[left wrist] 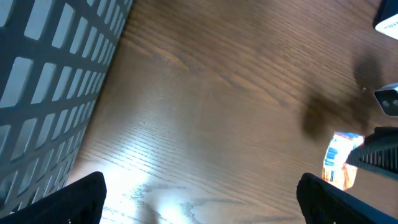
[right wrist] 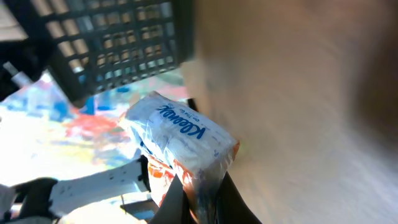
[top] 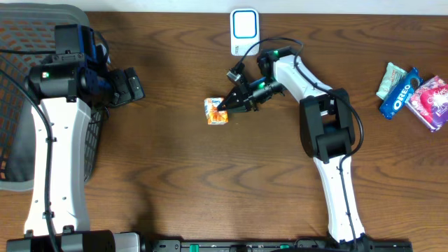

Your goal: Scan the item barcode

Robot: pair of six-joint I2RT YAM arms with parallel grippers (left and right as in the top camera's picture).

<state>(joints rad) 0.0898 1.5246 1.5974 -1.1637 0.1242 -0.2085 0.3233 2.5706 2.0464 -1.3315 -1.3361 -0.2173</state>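
Overhead: tissue pack (top: 215,110) sits just below-left of scanner (top: 244,31), right gripper (top: 224,106) on its edge. Left wrist: left gripper (left wrist: 205,199) jaws wide, empty. Right wrist: jaws pinch pack; grasp step, next prob lift & face barcode to scanner.

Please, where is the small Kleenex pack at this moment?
In the overhead view the Kleenex pack is near the middle of the table, pinched by the right hand, below and left of the white scanner.
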